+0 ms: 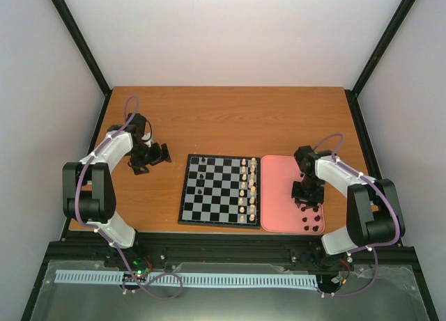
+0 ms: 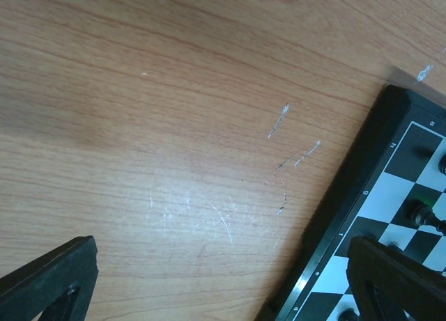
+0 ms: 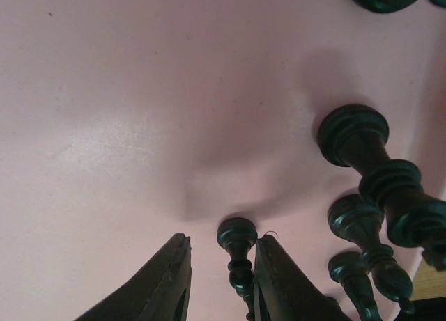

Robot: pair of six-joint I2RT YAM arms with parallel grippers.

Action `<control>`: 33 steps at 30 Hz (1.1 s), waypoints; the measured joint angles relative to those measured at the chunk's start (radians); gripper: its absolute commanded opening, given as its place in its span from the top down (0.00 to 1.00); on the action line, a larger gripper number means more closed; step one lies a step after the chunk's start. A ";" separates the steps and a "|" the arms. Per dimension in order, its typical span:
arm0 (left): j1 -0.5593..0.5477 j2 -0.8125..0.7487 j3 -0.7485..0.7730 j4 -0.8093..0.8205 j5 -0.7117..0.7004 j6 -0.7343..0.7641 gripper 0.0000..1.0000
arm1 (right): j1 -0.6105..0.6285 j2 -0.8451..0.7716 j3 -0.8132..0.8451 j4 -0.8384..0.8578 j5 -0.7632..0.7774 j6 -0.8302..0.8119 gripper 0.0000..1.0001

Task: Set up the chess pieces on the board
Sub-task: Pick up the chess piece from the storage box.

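Here the right gripper (image 3: 223, 243) is hanging low over the pink tray (image 3: 104, 91), its jaws partly open around a black pawn (image 3: 237, 235), with a gap showing on one side. Other black pieces (image 3: 354, 134) are standing just beside it. The left gripper (image 2: 223, 272) is hovering wide open and empty over the wooden table (image 2: 174, 126), beside the board (image 2: 346, 189).

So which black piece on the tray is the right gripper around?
The pawn standing between the right gripper's fingers; the other black pieces stand outside them, off to one side.
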 measured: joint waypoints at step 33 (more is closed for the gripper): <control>0.000 0.003 0.000 0.000 0.006 0.000 0.00 | 0.101 -0.031 0.211 -0.058 -0.051 0.035 0.97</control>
